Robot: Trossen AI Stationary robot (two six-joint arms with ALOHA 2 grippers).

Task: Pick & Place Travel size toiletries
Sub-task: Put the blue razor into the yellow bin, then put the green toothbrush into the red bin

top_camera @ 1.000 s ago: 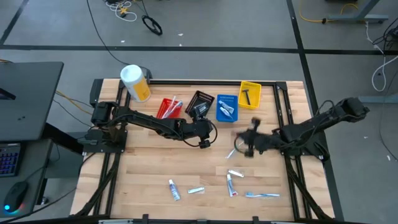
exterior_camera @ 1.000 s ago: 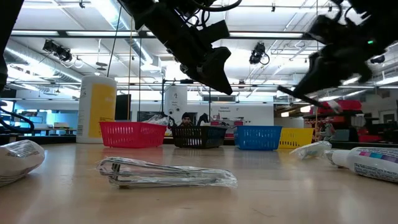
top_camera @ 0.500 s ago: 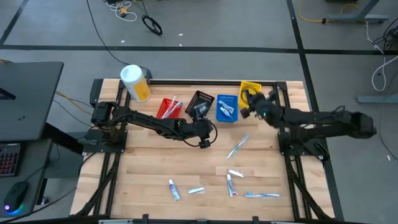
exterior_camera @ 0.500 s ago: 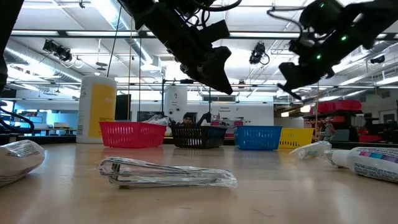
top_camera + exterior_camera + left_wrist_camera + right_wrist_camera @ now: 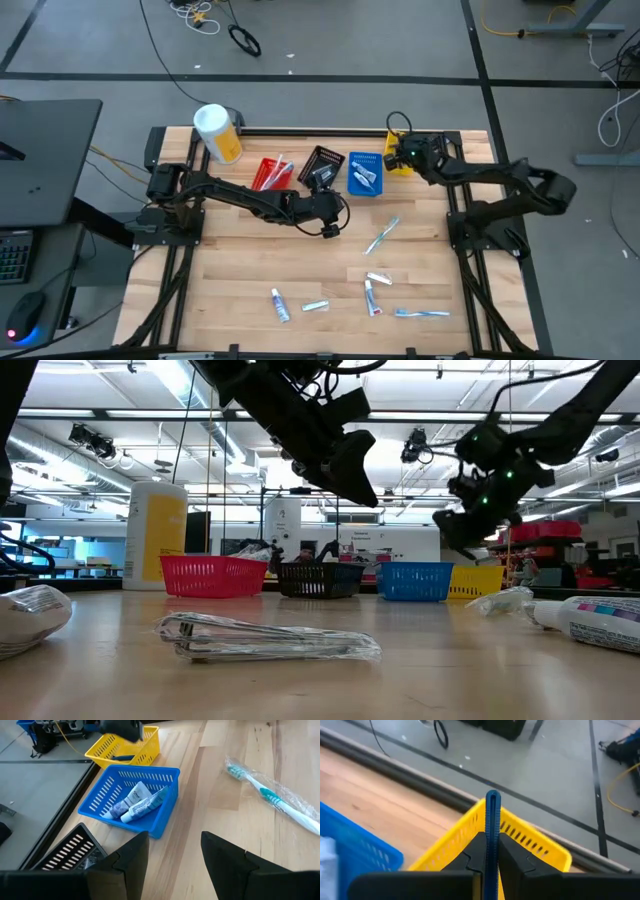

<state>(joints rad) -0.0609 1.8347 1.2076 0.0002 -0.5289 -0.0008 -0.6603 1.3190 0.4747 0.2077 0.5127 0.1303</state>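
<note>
Four small bins along table's (image 5: 250,260) far edge: red bin (image 5: 271,173), black bin (image 5: 322,166), blue bin (image 5: 365,172), yellow bin (image 5: 402,152). Right gripper (image 5: 400,157) over yellow bin, clenched on slim blue razor handle (image 5: 492,837), handle upright above bin's rim. Left gripper (image 5: 326,210) hovering just in front of black bin, fingers (image 5: 227,857) spread, holding nothing. Two white tubes (image 5: 135,804) lying inside blue bin. Wrapped teal toothbrush (image 5: 381,236) on bare wood, near blue bin's front.

Slim blue razor (image 5: 493,840) upright in gripper (image 5: 487,851), above yellow bin (image 5: 530,845).
</note>
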